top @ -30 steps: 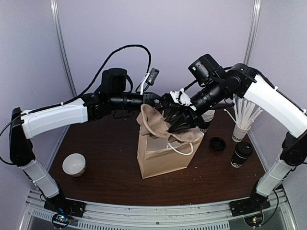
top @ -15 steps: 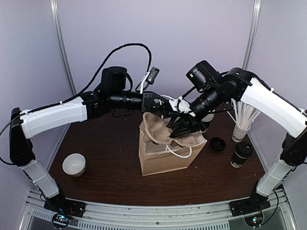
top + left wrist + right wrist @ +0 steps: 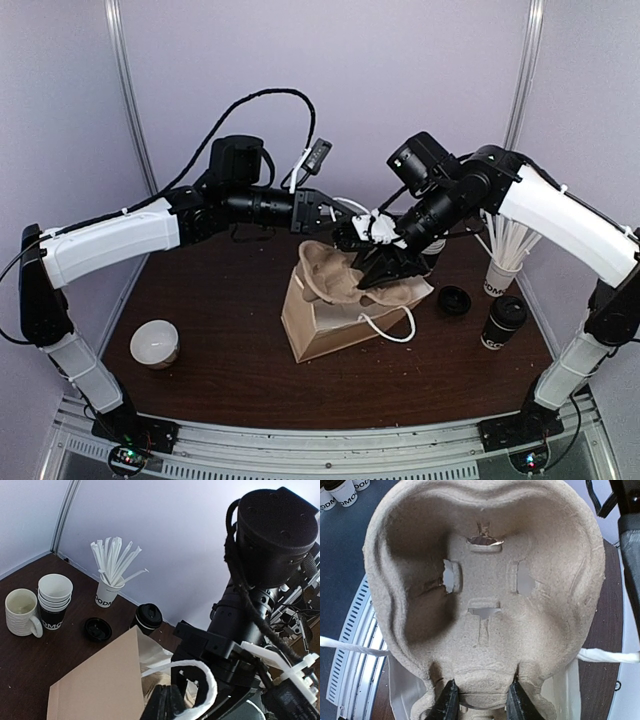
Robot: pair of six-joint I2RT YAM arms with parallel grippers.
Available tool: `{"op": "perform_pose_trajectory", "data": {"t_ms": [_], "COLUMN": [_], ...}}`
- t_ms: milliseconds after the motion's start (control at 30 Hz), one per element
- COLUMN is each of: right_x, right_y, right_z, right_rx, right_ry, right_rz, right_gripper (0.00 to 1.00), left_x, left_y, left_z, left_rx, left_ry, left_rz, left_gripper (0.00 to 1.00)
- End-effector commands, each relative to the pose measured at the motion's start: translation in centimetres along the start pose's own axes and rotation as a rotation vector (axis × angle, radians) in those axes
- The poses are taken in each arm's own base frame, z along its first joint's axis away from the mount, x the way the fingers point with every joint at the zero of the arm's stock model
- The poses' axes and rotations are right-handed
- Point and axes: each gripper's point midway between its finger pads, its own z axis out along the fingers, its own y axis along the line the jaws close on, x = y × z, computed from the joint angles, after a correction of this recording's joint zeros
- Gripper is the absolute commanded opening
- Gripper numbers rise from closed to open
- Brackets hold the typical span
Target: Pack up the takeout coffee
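Coffee [image 3: 505, 322] stood upright at the counter's [image 3: 240, 365] right edge, nearer your right fingers [image 3: 448, 703], which gripped the pulp tray [image 3: 485, 580]; left fingers were shut.

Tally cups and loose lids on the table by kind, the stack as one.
Lidded black-banded white paper coffee cup: 1
White paper cup of white sticks: 1
Stack of open paper cups: 1
White ceramic handled mug: 1
Low white round cup: 1
Loose black plastic lid: 1
Total: 6
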Motion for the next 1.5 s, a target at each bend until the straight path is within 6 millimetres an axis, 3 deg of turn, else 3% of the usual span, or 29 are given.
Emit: {"op": "perform_pose_trajectory", "data": {"t_ms": [0,167,300,467,1033,1200,1367,1467], "right_x": [1.0,1.8,2.1,2.9,5.4,6.2,6.6,6.2], "right_y": [-0.4,-0.5,-0.2,-0.5,-1.4,-1.5,-2.0,-2.6], "right_z": [-0.7,-1.2,-1.2,-0.8,0.6,1.7,2.4,2.2], "right_rx": [0.056,0.082,0.077,0.092,0.128,0.122,0.131,0.156], "right_ry": [0.047,0.090,0.101,0.133,0.252,0.275,0.289,0.283], "right_rz": [-0.018,-0.033,-0.035,-0.045,-0.071,-0.068,-0.054,-0.039], "right_gripper": [0.22,0.22,0.22,0.22,0.22,0.22,0.22,0.22], "left_x": [-1.4,-1.2,-0.9,-0.8,-0.3,-0.5,-0.6,0.3], "left_y": [-0.8,-0.2,0.4,0.8,2.2,2.1,3.4,3.5], "left_z": [-0.4,-0.4,-0.5,-0.9,-2.0,-4.1,-8.3,-10.4], "left_rx": [0.024,-0.001,-0.038,-0.072,-0.170,-0.258,-0.494,-0.608], "left_ry": [-0.027,-0.017,-0.002,0.003,0.022,0.000,-0.033,-0.030], "left_rz": [0.048,0.047,0.048,0.052,0.052,0.059,-0.011,-0.074], "left_gripper": [0.00,0.01,0.15,0.22,0.29,0.34,0.39,0.42]}}
